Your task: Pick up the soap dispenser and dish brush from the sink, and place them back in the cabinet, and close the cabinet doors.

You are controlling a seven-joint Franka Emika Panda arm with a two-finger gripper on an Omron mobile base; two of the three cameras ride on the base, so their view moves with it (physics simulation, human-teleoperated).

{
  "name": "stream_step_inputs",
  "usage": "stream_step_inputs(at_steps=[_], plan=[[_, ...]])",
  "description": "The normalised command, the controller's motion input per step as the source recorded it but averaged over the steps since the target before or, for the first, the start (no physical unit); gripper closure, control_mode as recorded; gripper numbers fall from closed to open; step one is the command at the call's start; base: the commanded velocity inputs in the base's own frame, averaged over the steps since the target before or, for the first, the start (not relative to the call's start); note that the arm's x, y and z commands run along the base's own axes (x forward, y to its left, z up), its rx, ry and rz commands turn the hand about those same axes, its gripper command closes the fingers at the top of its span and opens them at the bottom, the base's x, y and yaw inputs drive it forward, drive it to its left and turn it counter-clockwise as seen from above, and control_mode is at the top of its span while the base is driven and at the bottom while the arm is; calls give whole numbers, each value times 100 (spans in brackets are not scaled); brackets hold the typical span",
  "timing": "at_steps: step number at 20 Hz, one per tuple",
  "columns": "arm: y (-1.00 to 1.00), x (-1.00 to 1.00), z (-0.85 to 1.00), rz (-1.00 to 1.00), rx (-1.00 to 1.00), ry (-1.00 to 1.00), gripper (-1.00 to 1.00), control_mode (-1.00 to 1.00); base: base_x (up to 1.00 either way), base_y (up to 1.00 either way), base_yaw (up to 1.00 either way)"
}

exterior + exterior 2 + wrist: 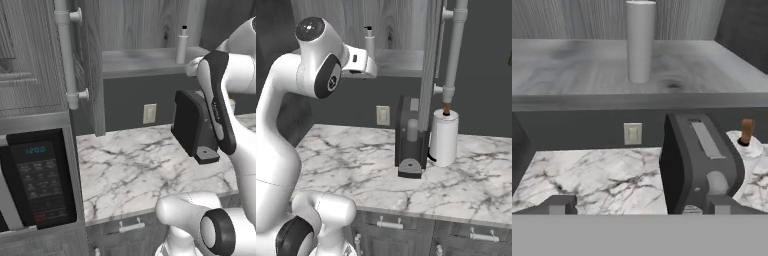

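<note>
A slim white soap dispenser (181, 47) with a narrow neck and a small dark pump top stands upright on the grey inner shelf of the cabinet (145, 62), a dark grey woodgrain wall unit. One of the cabinet doors (92, 65) hangs open, edge-on, with a long white bar handle (66, 52) running down it.

The robot's gripper (637, 207) is raised near the shelf's front edge, just in front of the bottle. Its jaws are spread wide with nothing between them; two dark fingertips (558, 205) show far apart at the bottom of the hand view.

Below the shelf, a marble tabletop (135, 170) carries a dark boxy appliance (192, 125), which sits against the dark wall beside a pale wall outlet (149, 113).

The left base view adds a black microwave (37, 182) with a lit display, set to the left of the tabletop. The right base view instead shows a white cylinder with a brown top (444, 136) standing just beside the appliance, and the door on the cabinet's other side, also open. The hand view looks straight at the bottle's plain white body, its top cut off by the frame edge.
</note>
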Motion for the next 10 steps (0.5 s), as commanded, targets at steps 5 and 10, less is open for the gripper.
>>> stream_step_inputs(at_steps=[5, 10], plan=[[6, -42, -10, 0, 0, 5, -100, -100, 0, 0, 0], [10, -41, -17, 0, 0, 1, -100, -100, 0, 0, 0]])
